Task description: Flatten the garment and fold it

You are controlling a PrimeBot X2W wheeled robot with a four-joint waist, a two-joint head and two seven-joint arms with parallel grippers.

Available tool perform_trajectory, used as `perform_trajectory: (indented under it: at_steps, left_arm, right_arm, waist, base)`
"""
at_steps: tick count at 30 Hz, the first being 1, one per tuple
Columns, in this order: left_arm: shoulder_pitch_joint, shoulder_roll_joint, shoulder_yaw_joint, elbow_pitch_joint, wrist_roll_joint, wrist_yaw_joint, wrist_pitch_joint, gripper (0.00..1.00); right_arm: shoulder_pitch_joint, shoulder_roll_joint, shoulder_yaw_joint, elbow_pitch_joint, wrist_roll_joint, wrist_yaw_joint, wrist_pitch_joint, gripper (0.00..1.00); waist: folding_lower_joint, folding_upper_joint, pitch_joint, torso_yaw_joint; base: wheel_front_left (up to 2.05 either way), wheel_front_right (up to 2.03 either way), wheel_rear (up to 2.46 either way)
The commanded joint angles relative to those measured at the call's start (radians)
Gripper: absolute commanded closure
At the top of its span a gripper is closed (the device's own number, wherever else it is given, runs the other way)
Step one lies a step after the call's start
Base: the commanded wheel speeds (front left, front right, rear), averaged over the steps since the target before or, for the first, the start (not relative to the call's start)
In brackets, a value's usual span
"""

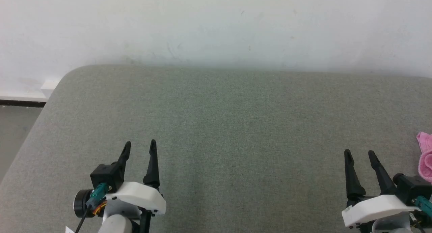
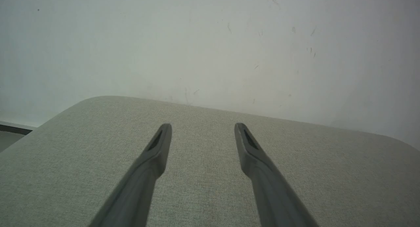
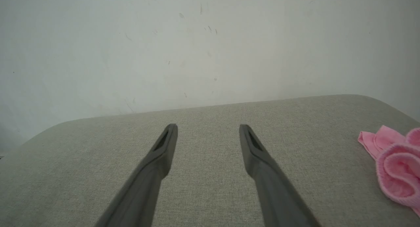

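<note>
- One garment (image 1: pixel 426 155) is seen, a pink bunch lying on the grey-green padded surface (image 1: pixel 236 125) at the far right edge of the head view, just to the right of the right gripper (image 1: pixel 358 152) and apart from it.
- The garment is crumpled and cut off by the picture edge, so its long axis and the way it points cannot be told.
- In the right wrist view the garment (image 3: pixel 393 164) is shown more fully: a flatter flap is laid toward the wall side, and a rolled, curled fold is bunched nearer the camera.
- Two grippers are counted, each with two dark fingers, four fingers in all.
- The left gripper (image 1: pixel 140 143) is held low at the lower left of the head view, its fingers spread apart with nothing between them.
- The right gripper is likewise spread, with nothing pinched.
- In the left wrist view the left gripper (image 2: pixel 203 126) is seen with bare fabric between its fingers, and a rounded corner of the padded surface is taken in against the white wall (image 2: pixel 210 39).
- In the right wrist view the right gripper (image 3: pixel 208 126) is seen gaping over bare fabric, the garment well to its right.
</note>
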Motion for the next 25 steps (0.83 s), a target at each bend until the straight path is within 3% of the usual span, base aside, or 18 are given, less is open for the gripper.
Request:
perform_trajectory:
  at_steps: [1, 3, 4, 25]
  left_arm:
    - [0.009, 0.001, -0.001, 0.003, -0.008, -0.001, -0.007, 0.00]
    - [0.008, 0.001, -0.001, 0.003, -0.007, 0.003, -0.009, 0.00]
    - [0.000, 0.000, -0.001, 0.001, 0.000, 0.001, -0.001, 1.00]
    - [0.016, -0.014, 0.024, -0.034, 0.043, -0.013, 0.031, 1.00]
  right_arm:
    - [0.008, 0.003, -0.001, -0.003, -0.002, -0.001, -0.005, 0.00]
    - [0.008, 0.003, -0.001, -0.004, -0.001, -0.001, -0.005, 0.00]
    - [0.000, 0.000, 0.000, -0.001, 0.000, 0.000, 0.000, 1.00]
    - [-0.001, 0.000, 0.013, -0.030, -0.029, 0.000, 0.035, 1.00]
  waist:
    - [0.0001, 0.0000, 0.002, 0.000]
    - [0.0001, 0.0000, 0.003, 0.000]
    - [0.0001, 0.0000, 0.003, 0.000]
    - [0.0001, 0.0000, 0.009, -0.011]
  base:
    - [0.00, 0.00, 0.00]
    - [0.00, 0.00, 0.00]
    - [0.00, 0.00, 0.00]
    - [0.00, 0.00, 0.00]
